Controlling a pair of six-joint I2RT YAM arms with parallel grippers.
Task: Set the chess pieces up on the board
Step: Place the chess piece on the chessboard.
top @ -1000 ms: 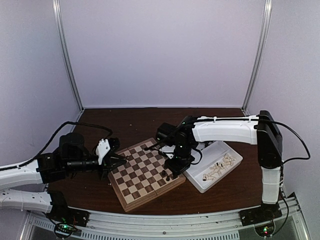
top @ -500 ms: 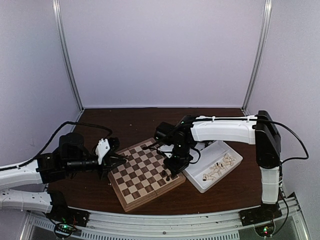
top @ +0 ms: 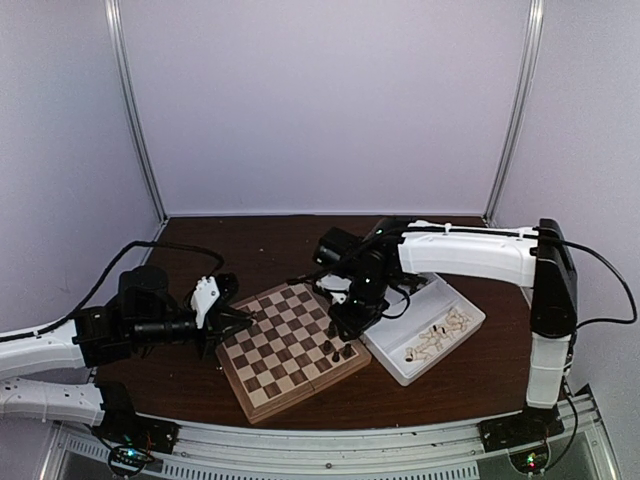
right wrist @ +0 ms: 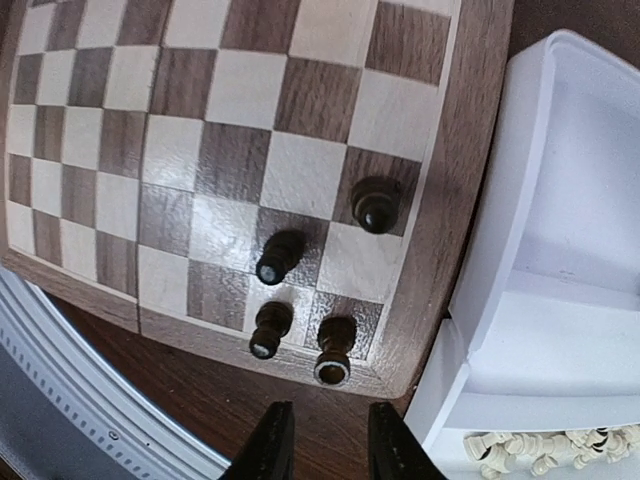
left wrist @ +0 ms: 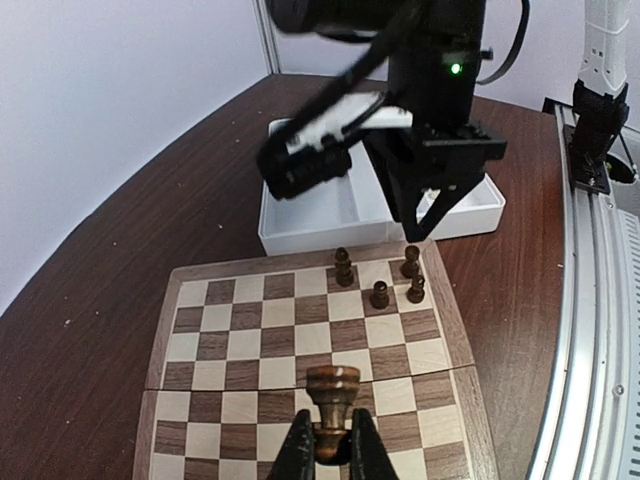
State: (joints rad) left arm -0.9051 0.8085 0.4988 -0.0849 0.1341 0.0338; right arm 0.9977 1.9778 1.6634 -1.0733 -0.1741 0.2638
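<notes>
Our right gripper point(right wrist: 330, 445) has just opened, empty, leaving four dark turned wooden chessmen point(right wrist: 279, 256) on the checked wooden chessboard point(right wrist: 230, 100). Our left gripper point(left wrist: 328, 452) clamps a fifth dark chessman point(left wrist: 331, 392), likely next to place.

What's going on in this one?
Two arms are setting up the board. The left pincer grips a dark chess piece at the board's left edge. The right pincer hangs open near the corner beside the white tray, where four dark pieces stand. Cream pieces lie in the tray.
</notes>
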